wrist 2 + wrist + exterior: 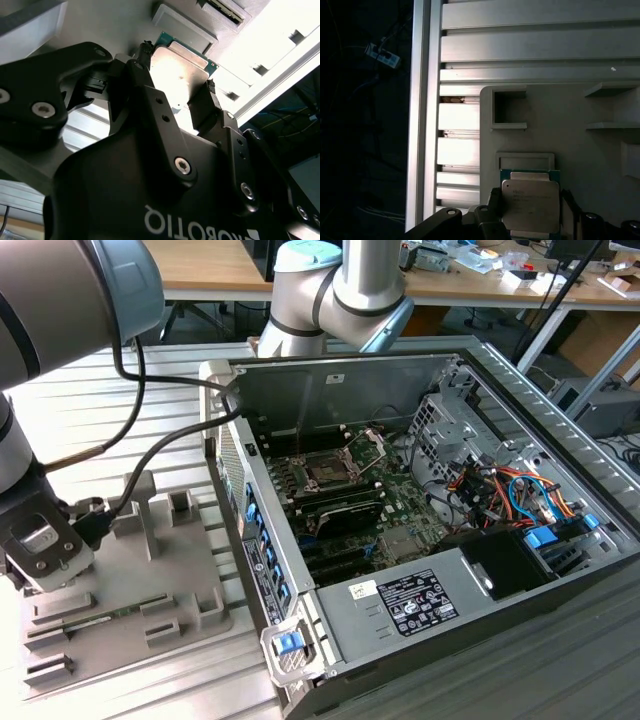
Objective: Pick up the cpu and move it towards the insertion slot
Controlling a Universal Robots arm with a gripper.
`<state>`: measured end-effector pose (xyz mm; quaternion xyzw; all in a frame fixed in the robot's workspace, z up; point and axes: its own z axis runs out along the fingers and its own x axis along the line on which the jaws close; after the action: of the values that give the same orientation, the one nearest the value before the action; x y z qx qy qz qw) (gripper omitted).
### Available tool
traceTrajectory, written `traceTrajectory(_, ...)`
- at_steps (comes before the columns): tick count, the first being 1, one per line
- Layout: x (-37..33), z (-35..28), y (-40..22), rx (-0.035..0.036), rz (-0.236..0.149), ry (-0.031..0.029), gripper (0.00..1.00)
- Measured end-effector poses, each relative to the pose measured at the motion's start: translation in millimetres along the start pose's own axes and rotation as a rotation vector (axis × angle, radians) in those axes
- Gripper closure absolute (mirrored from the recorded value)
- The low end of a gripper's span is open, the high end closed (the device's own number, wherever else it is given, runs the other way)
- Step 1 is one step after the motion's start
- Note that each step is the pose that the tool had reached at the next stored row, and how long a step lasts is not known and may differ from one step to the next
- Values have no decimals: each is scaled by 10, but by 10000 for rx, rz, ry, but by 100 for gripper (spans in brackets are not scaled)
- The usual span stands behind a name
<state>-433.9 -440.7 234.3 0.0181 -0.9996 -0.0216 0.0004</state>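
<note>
Jaws are pinching the cpu (530,205) by opposite edges over the grey tray (190,575) at the exterior view's left.

exterior view: even, bright | first wrist view: dim | second wrist view: cpu (178,69) glare

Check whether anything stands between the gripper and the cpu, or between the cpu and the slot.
Nothing separates gripper and cpu: the jaws grip its sides. In the exterior view, the case wall rises between the tray and the slot, with open space above it.
</note>
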Motion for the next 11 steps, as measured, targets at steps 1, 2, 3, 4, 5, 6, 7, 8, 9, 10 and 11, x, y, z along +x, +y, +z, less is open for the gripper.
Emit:
traceTrajectory(1, 0, -4, 0, 0, 0, 0, 45)
traceTrajectory(2, 0, -7, 0, 0, 0, 1, 45)
traceTrajectory(3, 0, -12, 1, 1, 0, 1, 45)
traceTrajectory(4, 0, -15, 1, 1, 0, 1, 45)
traceTrajectory(5, 0, -17, 1, 0, 0, 0, 45)
traceTrajectory(6, 0, -21, 1, 0, 0, 1, 45)
traceTrajectory(7, 0, -24, 1, 0, 0, 1, 45)
traceTrajectory(8, 0, -28, 1, 0, 0, 1, 45)
traceTrajectory(9, 0, -32, 1, 1, 0, 1, 45)
traceTrajectory(10, 0, -35, 1, 0, 0, 1, 45)
traceTrajectory(11, 0, -41, 2, 0, 0, 1, 45)
